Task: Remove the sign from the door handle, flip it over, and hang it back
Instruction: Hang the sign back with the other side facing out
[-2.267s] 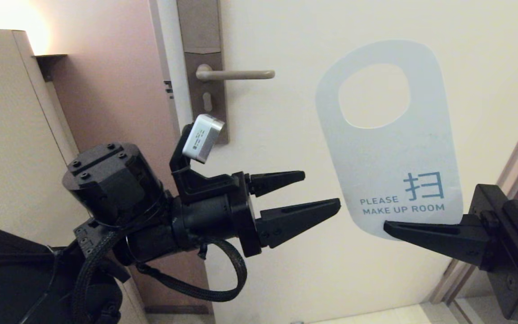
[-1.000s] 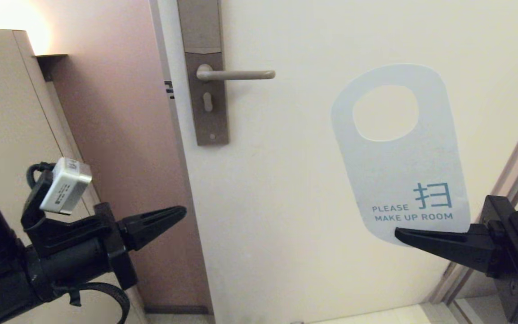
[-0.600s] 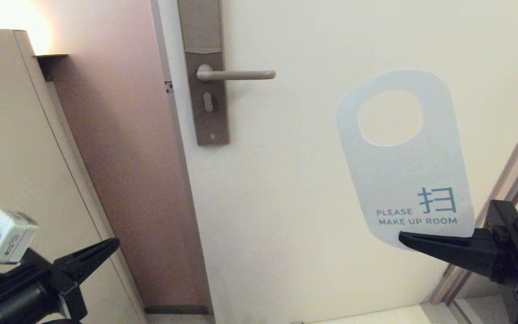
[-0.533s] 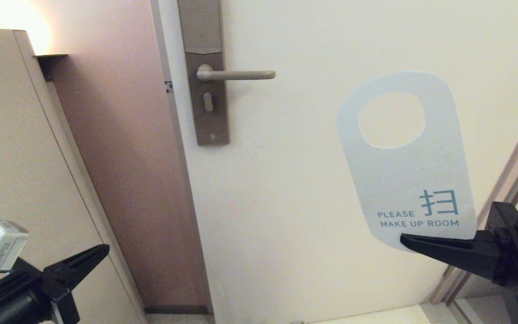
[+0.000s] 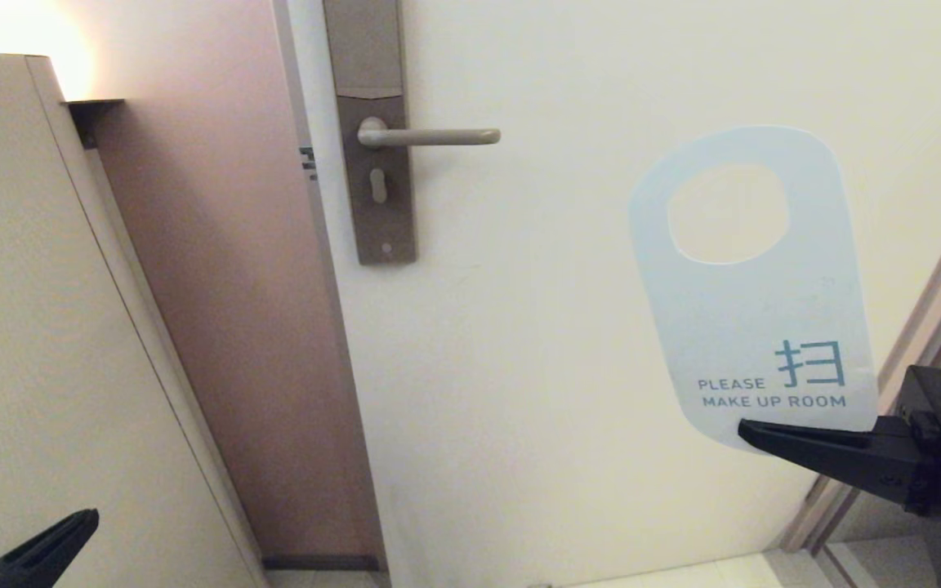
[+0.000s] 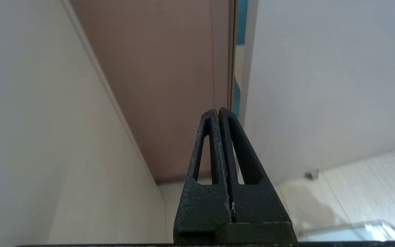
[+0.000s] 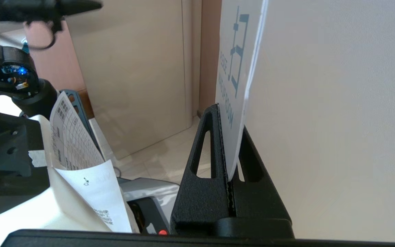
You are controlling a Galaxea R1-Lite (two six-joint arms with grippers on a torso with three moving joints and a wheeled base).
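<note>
White card with teal lettering, the sign (image 5: 752, 286) stands upright in front of the door (image 5: 560, 327), well to the right of the door handle (image 5: 430, 136) and lower than it, its oval hole uppermost and its "PLEASE MAKE UP ROOM" face toward the head camera. The right gripper (image 5: 752, 429) is clamped on its bottom edge, just under the lettering. Compared with a couple of seconds ago, the sign has drifted a little lower and farther from the handle, and the left gripper (image 5: 70, 531), which was then open just beside the sign's lower edge, has dropped far down and away to the handle's lower left, with only a fingertip showing in the head view. That suggests the hand-over and flip are finished and only the rehanging remains: the hole must travel up and across to the lever's free end. The left wrist view shows what the head view cannot, that the left gripper (image 6: 219, 113) has its fingers pressed together on nothing. The right wrist view shows the sign (image 7: 238, 68) edge-on, seated deep between the fingers of the right gripper (image 7: 230, 144).
</note>
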